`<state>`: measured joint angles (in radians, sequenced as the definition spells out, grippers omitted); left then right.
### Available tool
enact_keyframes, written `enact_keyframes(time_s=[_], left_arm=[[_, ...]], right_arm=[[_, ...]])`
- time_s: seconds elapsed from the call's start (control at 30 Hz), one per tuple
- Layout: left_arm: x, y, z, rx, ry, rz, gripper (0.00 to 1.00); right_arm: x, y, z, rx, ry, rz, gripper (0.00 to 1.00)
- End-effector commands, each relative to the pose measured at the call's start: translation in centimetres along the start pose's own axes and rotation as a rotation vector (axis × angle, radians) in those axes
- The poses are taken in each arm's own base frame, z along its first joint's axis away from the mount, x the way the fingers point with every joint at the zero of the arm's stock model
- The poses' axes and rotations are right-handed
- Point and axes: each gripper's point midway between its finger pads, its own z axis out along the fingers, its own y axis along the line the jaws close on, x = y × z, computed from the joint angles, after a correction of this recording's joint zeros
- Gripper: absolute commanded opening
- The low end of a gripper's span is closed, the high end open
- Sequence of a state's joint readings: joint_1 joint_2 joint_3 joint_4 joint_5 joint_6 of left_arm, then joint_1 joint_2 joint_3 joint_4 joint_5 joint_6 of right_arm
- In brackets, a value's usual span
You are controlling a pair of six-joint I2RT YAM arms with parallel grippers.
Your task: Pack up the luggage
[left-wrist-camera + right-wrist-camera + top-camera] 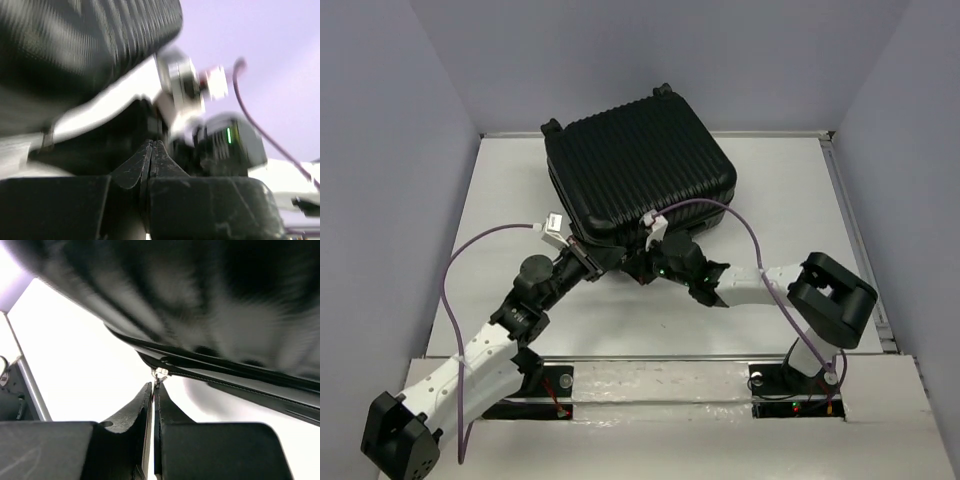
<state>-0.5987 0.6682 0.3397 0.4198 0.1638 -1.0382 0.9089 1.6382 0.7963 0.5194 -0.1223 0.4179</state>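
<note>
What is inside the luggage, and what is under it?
The luggage rests on the white table. It is folded shut, so what is inside cannot be seen.

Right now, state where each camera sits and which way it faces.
Top external: above, behind the bases, looking down at the luggage; both arms show.
Left wrist: facing along the shut left gripper toward the luggage; the right arm shows beyond.
Right wrist: facing along the right gripper toward the luggage's zipper seam.
All share the luggage.
</note>
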Motion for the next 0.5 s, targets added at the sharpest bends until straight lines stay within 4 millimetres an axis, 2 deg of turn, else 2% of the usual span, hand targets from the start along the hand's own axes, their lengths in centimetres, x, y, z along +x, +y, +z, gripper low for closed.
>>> enact_keyframes(time_s=[0.0, 0.03, 0.07, 0.1, 0.17, 0.2, 0.27, 0.3, 0.33, 0.37, 0.4, 0.43, 0.47], left_arm=[[-3.1, -3.5, 1.8, 0.065, -0.1, 0.044, 0.06], [-2.9, -3.0, 2.5, 0.046, -0.091, 0.05, 0.06], [-3.0, -3.0, 2.9, 0.046, -0.094, 0.057, 0.06], [-3.1, -3.7, 3.3, 0.065, -0.091, 0.061, 0.06], [-2.3, -3.6, 4.2, 0.07, -0.061, 0.059, 0.06], [-2.6, -4.5, 4.6, 0.084, -0.07, 0.062, 0.06], [-2.6, -5.3, 5.4, 0.095, -0.056, 0.083, 0.06], [-3.3, -5.9, 5.6, 0.097, -0.066, 0.117, 0.06], [-5.3, -7.1, 5.9, 0.05, -0.102, 0.229, 0.12], [-6.7, -7.5, 6.0, -0.006, -0.121, 0.284, 0.22], [-8.7, -7.5, 6.0, -0.076, -0.155, 0.331, 0.54], [-12.2, -7.9, 5.5, -0.178, -0.181, 0.413, 0.74], [-12.5, -8.7, 5.3, -0.189, -0.151, 0.447, 0.89]], right_arm=[[5.9, 10.7, -2.3, -0.283, 0.033, -0.019, 0.07], [6.4, 10.1, -3.0, -0.268, 0.031, -0.006, 0.07], [7.7, 9.4, -4.9, -0.268, 0.031, 0.006, 0.07], [7.6, 8.4, -5.7, -0.229, 0.005, 0.004, 0.07], [7.1, 4.6, -6.4, -0.101, -0.016, 0.002, 0.07], [6.0, 1.6, -7.2, -0.05, -0.029, 0.026, 0.07], [4.7, 0.0, -7.8, -0.055, -0.059, 0.042, 0.07], [4.1, -0.5, -8.0, -0.053, -0.071, 0.045, 0.07], [3.3, -0.9, -8.3, -0.065, -0.083, 0.049, 0.07], [3.2, -0.5, -8.5, -0.084, -0.081, 0.045, 0.07], [3.1, -0.3, -8.6, -0.091, -0.079, 0.038, 0.07], [2.9, -0.1, -8.6, -0.097, -0.074, 0.034, 0.07], [2.9, -0.1, -8.7, -0.095, -0.071, 0.031, 0.07]])
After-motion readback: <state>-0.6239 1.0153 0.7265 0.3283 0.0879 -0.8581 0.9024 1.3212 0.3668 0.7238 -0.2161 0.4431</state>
